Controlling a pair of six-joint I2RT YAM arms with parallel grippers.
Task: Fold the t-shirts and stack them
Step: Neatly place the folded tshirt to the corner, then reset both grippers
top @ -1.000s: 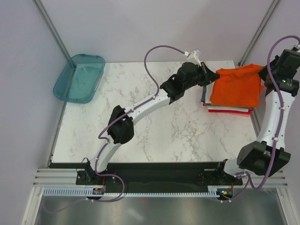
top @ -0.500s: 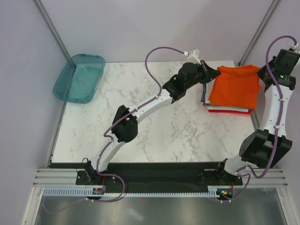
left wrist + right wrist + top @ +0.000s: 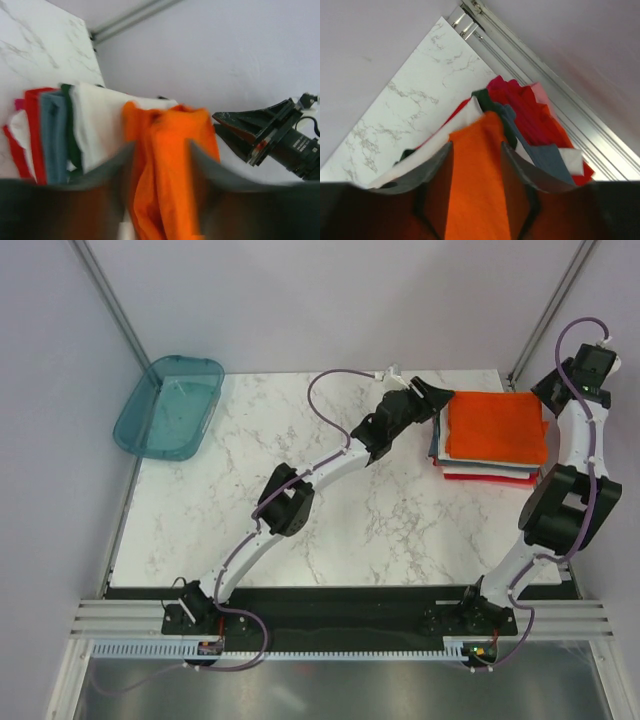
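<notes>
Left wrist: blurred fingers (image 3: 100,192) flank orange t-shirt (image 3: 167,165).

White marble-pattern table (image 3: 330,510), grey veining. Far right corner: stack of folded t-shirts (image 3: 490,430) resting on the top, close to the right edge. A red shirt (image 3: 488,479) shows low at the near side; the layer touching the marble is unclear. Far left corner: teal translucent tray (image 3: 130,410), set askew, overhanging the left edge. Stack and tray well apart
</notes>
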